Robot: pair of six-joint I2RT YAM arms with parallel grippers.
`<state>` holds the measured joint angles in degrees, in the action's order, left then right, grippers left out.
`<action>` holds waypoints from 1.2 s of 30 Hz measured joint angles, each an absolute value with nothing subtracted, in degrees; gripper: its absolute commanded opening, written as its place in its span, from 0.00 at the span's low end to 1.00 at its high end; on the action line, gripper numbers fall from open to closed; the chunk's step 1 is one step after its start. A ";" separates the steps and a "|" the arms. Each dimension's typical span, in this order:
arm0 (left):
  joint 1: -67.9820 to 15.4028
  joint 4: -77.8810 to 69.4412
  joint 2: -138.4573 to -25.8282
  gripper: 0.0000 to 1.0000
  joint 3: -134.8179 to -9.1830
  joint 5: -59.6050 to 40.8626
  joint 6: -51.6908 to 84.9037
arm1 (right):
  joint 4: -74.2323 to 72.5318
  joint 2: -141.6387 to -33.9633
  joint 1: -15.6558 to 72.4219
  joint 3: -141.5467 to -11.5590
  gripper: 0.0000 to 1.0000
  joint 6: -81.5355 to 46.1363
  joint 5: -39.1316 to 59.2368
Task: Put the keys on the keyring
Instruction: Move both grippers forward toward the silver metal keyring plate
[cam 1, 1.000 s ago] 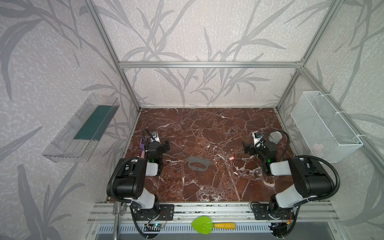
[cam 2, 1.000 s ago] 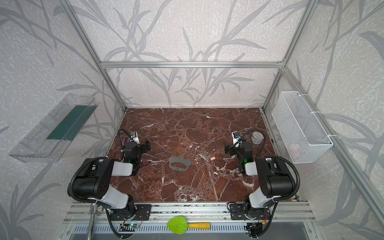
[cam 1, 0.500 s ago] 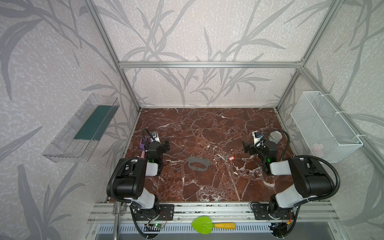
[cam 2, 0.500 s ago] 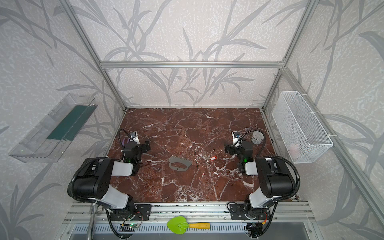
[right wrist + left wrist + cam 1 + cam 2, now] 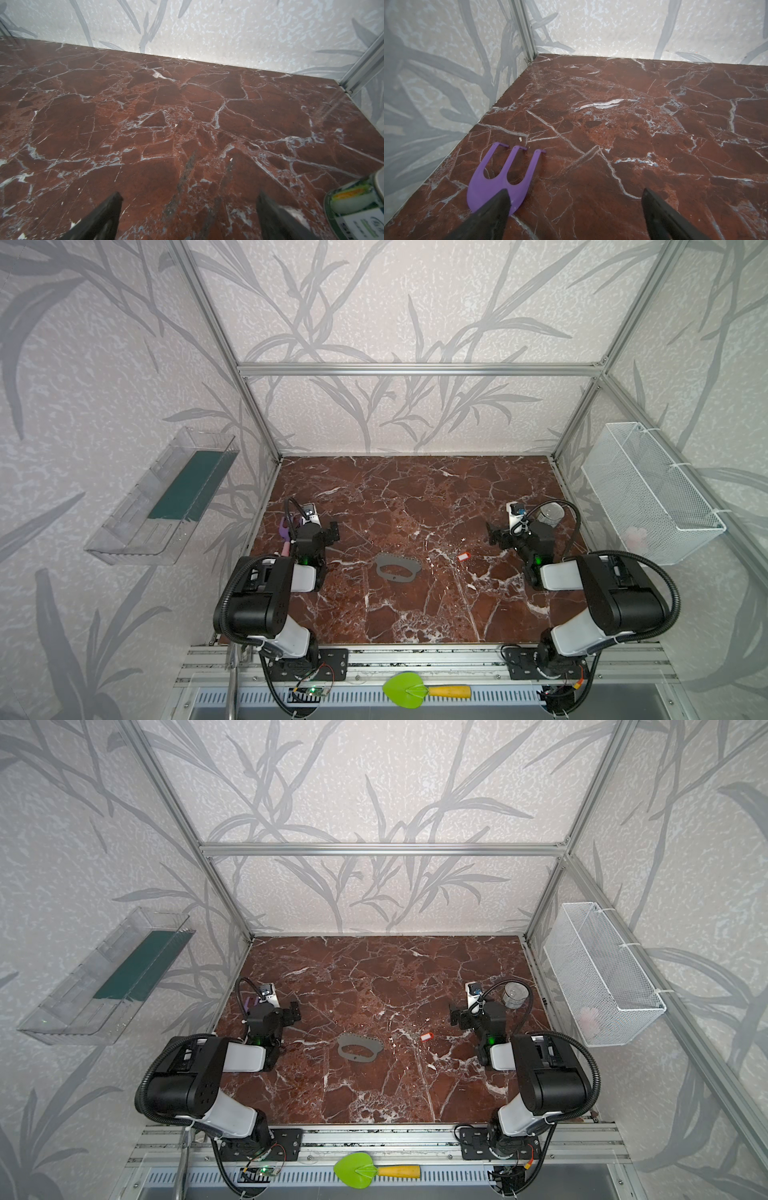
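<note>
Both arms sit at the near edge of the red marble tabletop (image 5: 415, 497), one at each side.

Left gripper (image 5: 575, 197): jaws spread wide, holding nothing. One finger tip overlaps the base of a purple three-pronged plastic rake (image 5: 500, 176) in the left wrist view; whether they touch cannot be told.

Right gripper (image 5: 189, 199): jaws spread wide, holding nothing, with bare marble between the fingers. Just beside it stands a tin can (image 5: 361, 207) with a white label printed in green and orange; its writing is too blurred to read.

The keyring (image 5: 397, 567), a flat pale-grey loop, lies flat near the middle of the table, between the two arms in both top views.

The keys (image 5: 463, 557) lie on the marble near the keyring, on its right-arm side and apart from it. The red tag shows a white label with no legible writing.

A green and yellow toy shovel (image 5: 405, 689) lies in front of the aluminium rail, off the table.
</note>
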<state>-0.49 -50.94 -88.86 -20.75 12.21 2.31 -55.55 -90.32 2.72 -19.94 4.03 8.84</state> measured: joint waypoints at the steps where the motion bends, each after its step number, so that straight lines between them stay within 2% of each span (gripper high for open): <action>1: -0.86 -46.96 -87.64 0.99 -22.31 12.40 1.93 | -53.80 -89.65 2.81 -20.25 0.99 3.60 6.98; 5: -1.91 -28.51 -78.61 0.99 -33.58 10.59 2.42 | -39.31 -78.37 3.03 -24.16 0.99 2.66 2.11; 10: -2.96 -15.77 -68.75 0.99 -45.89 4.32 7.33 | -29.58 -63.59 3.77 -33.45 0.99 -0.40 -1.19; 13: -4.16 -10.13 -64.97 0.99 -48.38 3.14 11.99 | -23.40 -61.30 6.15 -38.63 0.99 -2.42 -1.04; 16: -4.84 -4.05 -62.41 0.99 -48.38 1.21 16.84 | -16.10 -63.55 14.44 -42.17 0.98 -2.76 -1.30; 21: -7.25 7.49 -61.12 0.99 -48.71 -0.40 22.50 | -3.88 -69.87 31.46 -44.03 0.78 -3.38 0.82; 23: -8.91 11.00 -60.05 0.99 -48.71 -0.27 23.73 | 0.19 -71.29 35.20 -44.18 0.74 -4.47 2.00; 30: -11.90 15.44 -53.34 0.99 -45.76 0.97 26.50 | 6.74 -74.67 43.38 -44.29 0.50 -7.14 2.83; 36: -12.34 16.29 -55.31 0.99 -45.65 1.61 27.22 | 9.37 -84.47 45.76 -46.70 0.37 -7.51 3.73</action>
